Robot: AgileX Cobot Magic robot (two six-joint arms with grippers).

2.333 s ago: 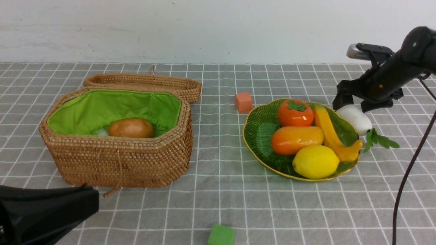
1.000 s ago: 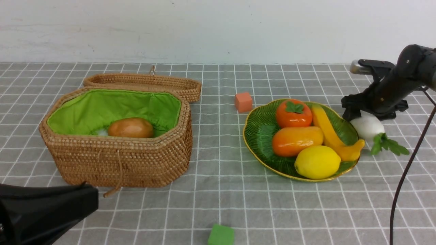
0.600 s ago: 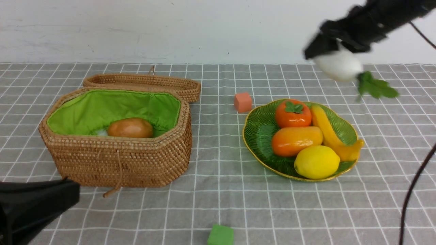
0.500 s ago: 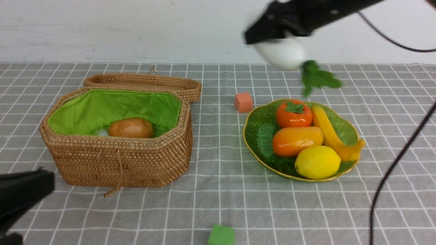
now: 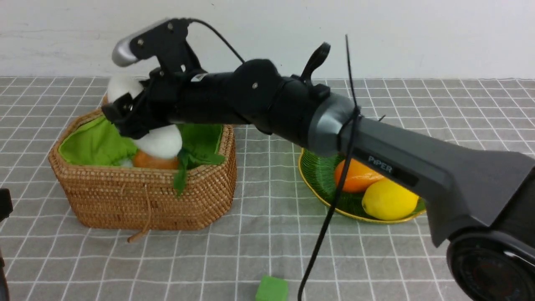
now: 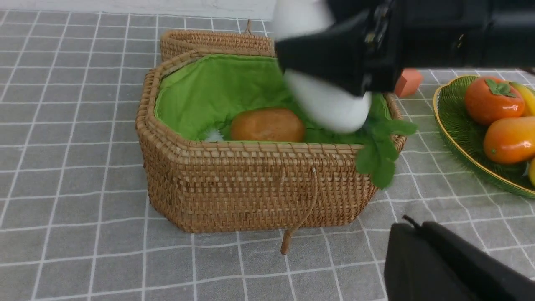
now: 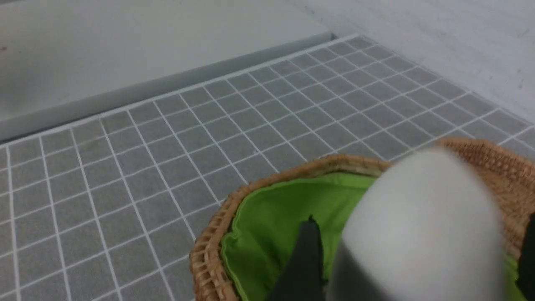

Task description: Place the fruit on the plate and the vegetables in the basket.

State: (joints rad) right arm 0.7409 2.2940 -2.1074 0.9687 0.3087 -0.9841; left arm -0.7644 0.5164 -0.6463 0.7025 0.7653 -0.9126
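Front view: the right gripper [image 5: 138,121] is open around the white radish [image 5: 161,140], releasing it above the open wicker basket [image 5: 146,196]; the radish leaves [image 5: 180,175] droop over the basket's near rim. Beneath the radish, the tan-orange potato [image 6: 267,124] lies on the green lining [image 6: 200,90]. The right arm [image 5: 376,154] stretches across the scene from the right, covering much of the green plate [image 5: 319,179], where the mango [image 5: 355,175] and lemon [image 5: 388,200] show; the left wrist view also shows the persimmon [image 6: 493,99] there. A green cube [image 5: 271,289] sits on the checked cloth [image 5: 250,251]. The left gripper [image 6: 439,267] appears only as a dark shape; it is shut.
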